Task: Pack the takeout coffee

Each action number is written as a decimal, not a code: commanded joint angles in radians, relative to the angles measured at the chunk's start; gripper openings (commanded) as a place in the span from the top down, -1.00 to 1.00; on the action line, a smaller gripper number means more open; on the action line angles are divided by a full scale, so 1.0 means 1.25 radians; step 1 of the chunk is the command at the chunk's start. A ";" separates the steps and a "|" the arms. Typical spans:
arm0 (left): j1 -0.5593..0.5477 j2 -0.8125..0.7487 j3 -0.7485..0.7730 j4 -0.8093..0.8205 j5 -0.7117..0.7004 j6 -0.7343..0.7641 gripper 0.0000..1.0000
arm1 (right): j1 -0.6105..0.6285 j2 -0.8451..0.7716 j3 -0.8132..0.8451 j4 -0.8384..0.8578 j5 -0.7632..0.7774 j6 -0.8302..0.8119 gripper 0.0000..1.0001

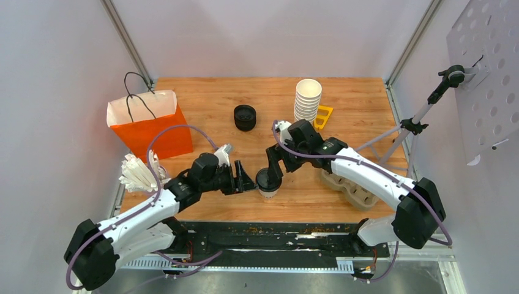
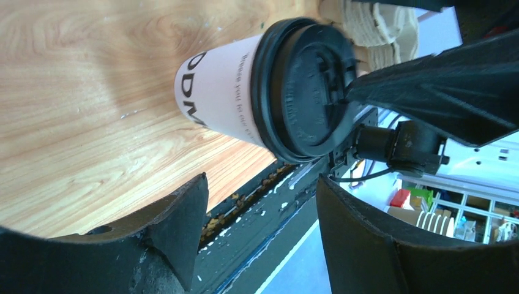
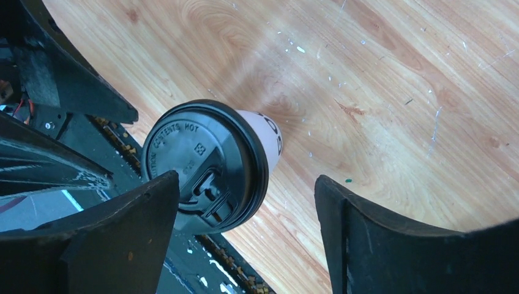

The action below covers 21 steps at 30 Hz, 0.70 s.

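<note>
A white paper cup [image 1: 267, 184] with a black lid [image 3: 202, 162] stands upright at 6 o'clock on the wooden table [image 1: 361, 104], near its front edge. The lid is embossed "CONTENTS HOT". The bold black letters on the cup's side are partly hidden and cannot be read whole. The left gripper [image 2: 262, 184] sits at the cup's 9 o'clock, jaws apart and empty. The right gripper [image 3: 246, 176] hangs over the lid, jaws apart, clamping nothing. The orange bag [image 1: 153, 131] stands at 10 o'clock.

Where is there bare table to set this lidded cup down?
Bare wood lies along the back edge between the orange bag and the stack of white cups, behind the black lids, and in the far right corner beyond the yellow holder. Crowded near centre: left tool beside, right tool over the lidded cup, pulp carrier alongside.
</note>
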 commanded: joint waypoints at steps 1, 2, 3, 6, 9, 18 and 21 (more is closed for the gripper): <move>0.000 -0.019 0.103 -0.087 -0.050 0.074 -0.46 | -0.002 -0.063 0.028 -0.033 -0.015 0.085 -0.65; 0.000 -0.011 0.125 -0.110 -0.063 0.093 -0.47 | -0.003 -0.073 0.019 -0.034 -0.011 0.120 -0.66; 0.001 0.003 0.148 -0.129 -0.077 0.114 -0.47 | -0.004 -0.082 0.009 -0.036 -0.013 0.155 -0.65; 0.008 0.062 0.216 -0.163 -0.092 0.172 -0.47 | -0.004 -0.105 -0.022 -0.035 -0.023 0.247 -0.60; 0.012 0.122 0.275 -0.170 -0.090 0.215 -0.43 | -0.004 -0.140 -0.065 0.007 -0.040 0.327 -0.55; 0.026 0.222 0.357 -0.189 -0.092 0.275 -0.27 | -0.004 -0.173 -0.163 0.100 -0.043 0.431 -0.46; 0.026 0.233 0.347 -0.186 -0.087 0.278 -0.25 | -0.004 -0.168 -0.181 0.123 -0.051 0.439 -0.44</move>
